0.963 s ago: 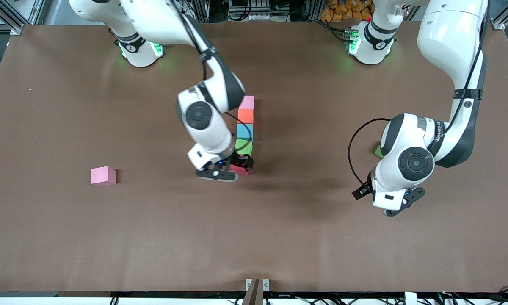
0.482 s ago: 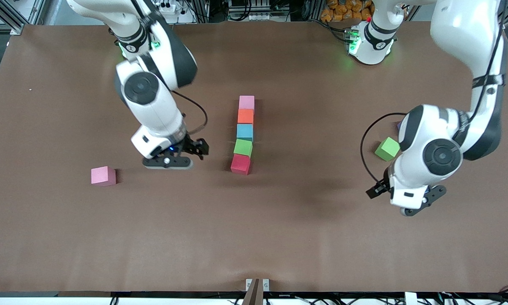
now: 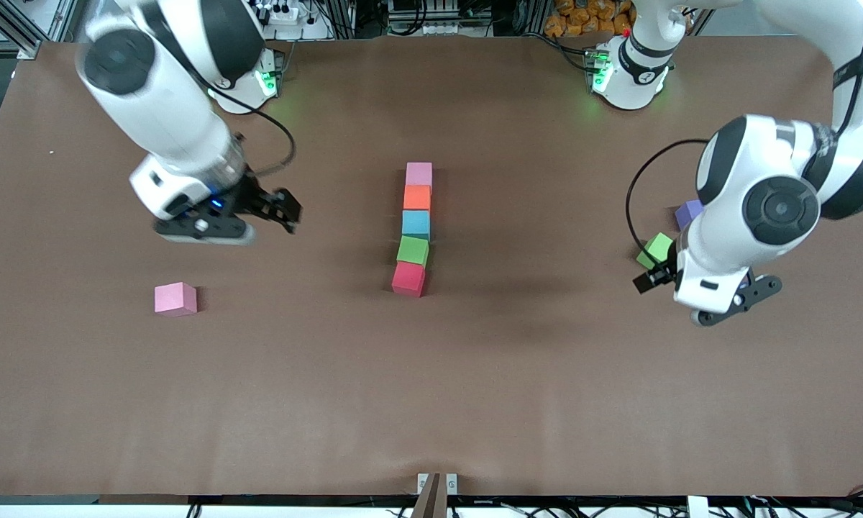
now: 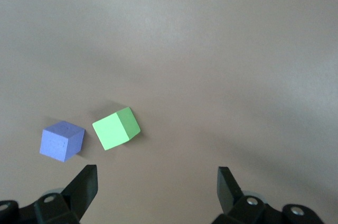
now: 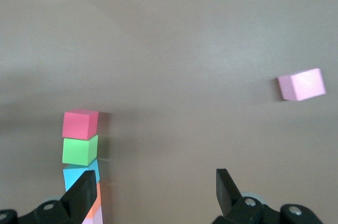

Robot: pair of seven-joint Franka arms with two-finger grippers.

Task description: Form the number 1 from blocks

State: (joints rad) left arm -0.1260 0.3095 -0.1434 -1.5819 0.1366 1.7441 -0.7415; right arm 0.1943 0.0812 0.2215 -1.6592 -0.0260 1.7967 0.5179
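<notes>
Five blocks lie in a line at the middle of the brown table (image 3: pixel 475 374), each touching or just beside the next: a pink block (image 3: pixel 418 173) farthest from the front camera, then an orange block (image 3: pixel 417 197), a light blue block (image 3: pixel 416 223), a green block (image 3: pixel 413 250) and a red block (image 3: pixel 408 278) nearest to it. A second pink block (image 3: pixel 175 298) sits alone, well apart, toward the right arm's end. A second green block (image 3: pixel 655 250) and a purple cube (image 3: pixel 688 213) lie near each other toward the left arm's end. The right gripper (image 5: pixel 156 189) hangs in the air with its fingers spread and empty, over bare table between the line and the lone pink block. The left gripper (image 4: pixel 157 187) hovers over the table just beside the second green block, fingers likewise spread, holding nothing. No writing or labels can be read.
</notes>
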